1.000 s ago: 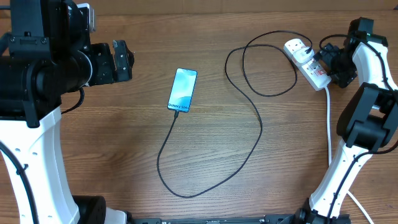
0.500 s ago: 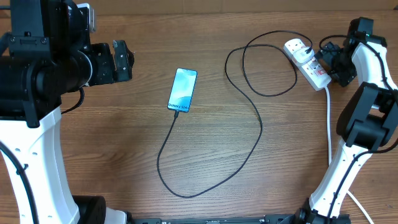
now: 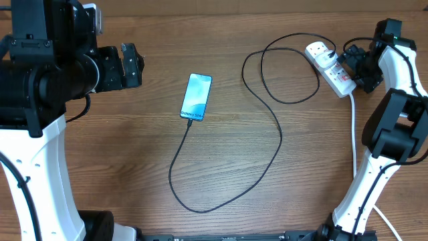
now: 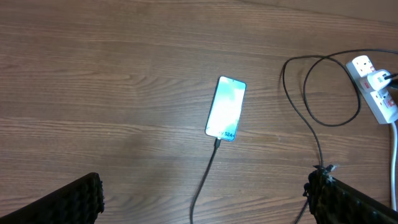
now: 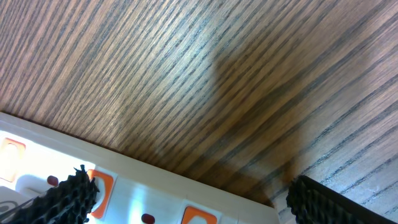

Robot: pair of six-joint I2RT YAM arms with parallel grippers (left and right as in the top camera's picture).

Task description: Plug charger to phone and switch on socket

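The phone (image 3: 196,97) lies screen up and lit blue mid-table, also in the left wrist view (image 4: 226,107). The charger (image 3: 279,137) is a thin black cable. Its connector sits at the phone's near end (image 4: 217,143). From there it curves round, loops, and reaches the far end of the white socket (image 3: 330,67) at the back right. My left gripper (image 3: 131,65) hovers open, left of the phone, with nothing in it (image 4: 205,193). My right gripper (image 3: 358,68) is open right at the socket, its jaws straddling the strip's orange-marked switches (image 5: 193,196).
The socket's thick white cord (image 3: 354,144) runs down the right side toward the right arm's base. Both arm bases stand at the table's near corners. Bare wood surrounds the phone and cable loop.
The right gripper has shifted very slightly by the socket. Phone, cable and left arm have not moved.
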